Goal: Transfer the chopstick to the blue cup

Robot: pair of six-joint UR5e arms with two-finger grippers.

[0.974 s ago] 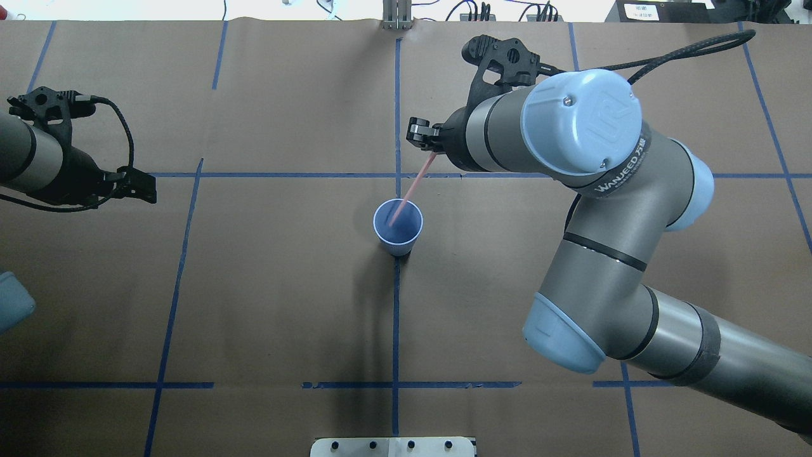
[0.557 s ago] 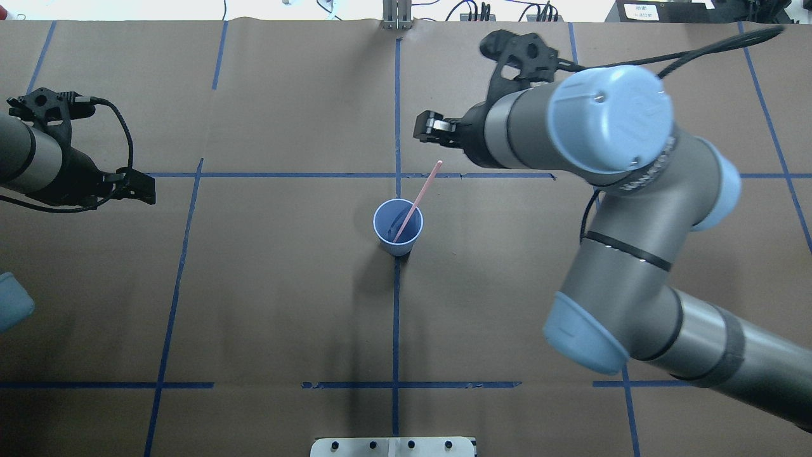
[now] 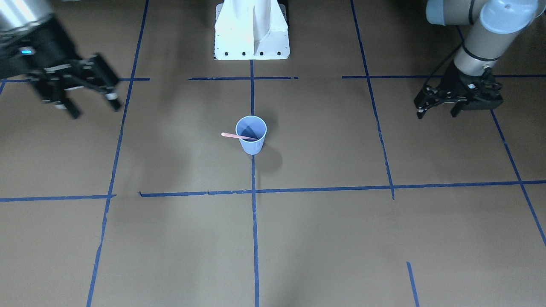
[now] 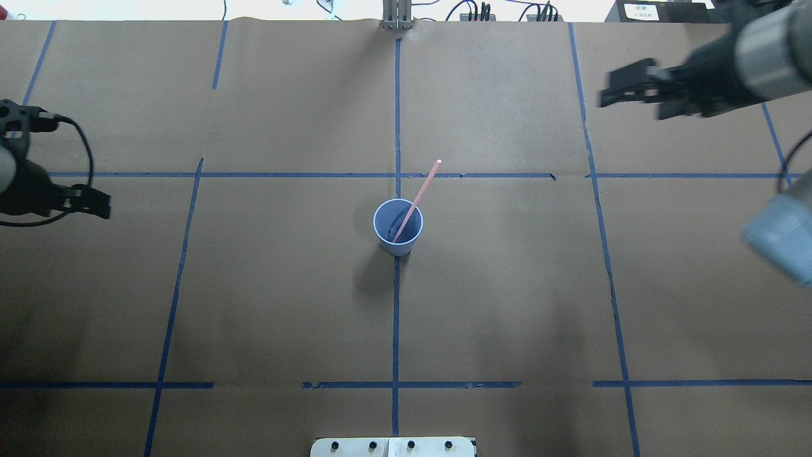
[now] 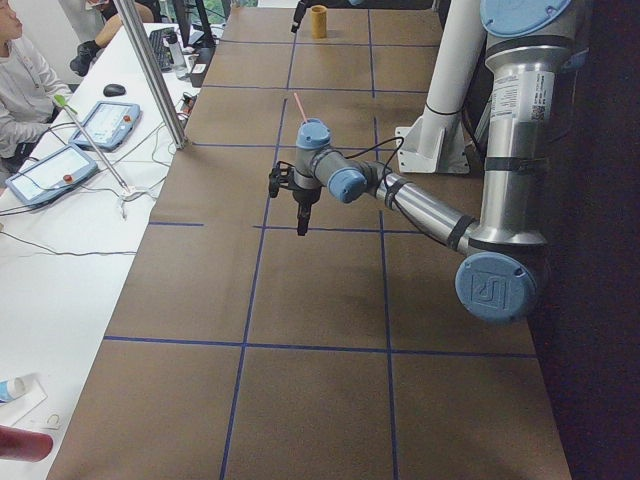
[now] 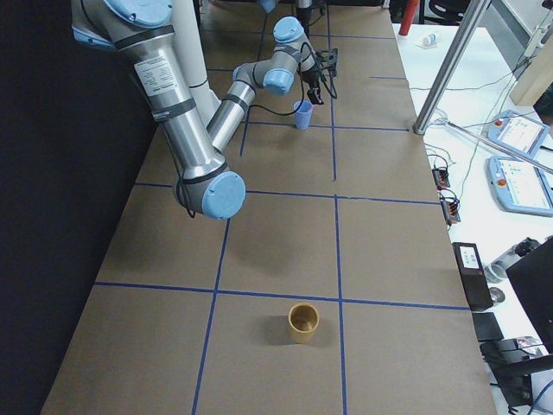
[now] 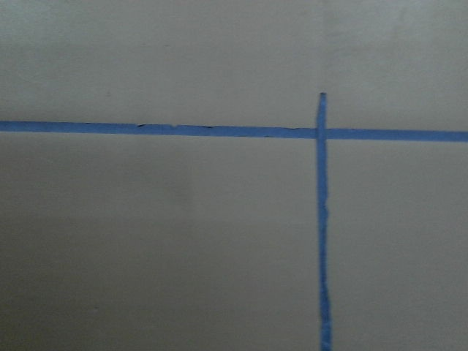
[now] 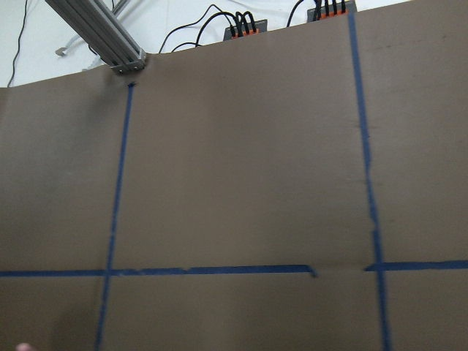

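The blue cup [image 4: 398,227] stands upright at the table's middle, on the centre tape line; it also shows in the front view [image 3: 251,137]. One pale pink chopstick [image 4: 419,198] stands in it, its lower end inside, leaning over the rim toward the far right; the front view shows it too [image 3: 233,135]. My right gripper [image 4: 612,90] is open, empty and blurred, far to the right of the cup; in the front view [image 3: 94,107] its fingers are spread. My left gripper [image 4: 101,207] is far to the left, open and empty, as in the front view [image 3: 437,111].
A yellow-brown cup [image 6: 302,322] stands at the table's right end, far from the blue cup. Blue tape lines [image 4: 396,317] divide the brown table cover. A white robot base [image 3: 251,30] sits at the near edge. Operators and pendants sit beyond the far edge.
My right gripper let go of the chopstick, which now leans in the cup. The right arm pulled away to the far right. The left arm drew back to the left.
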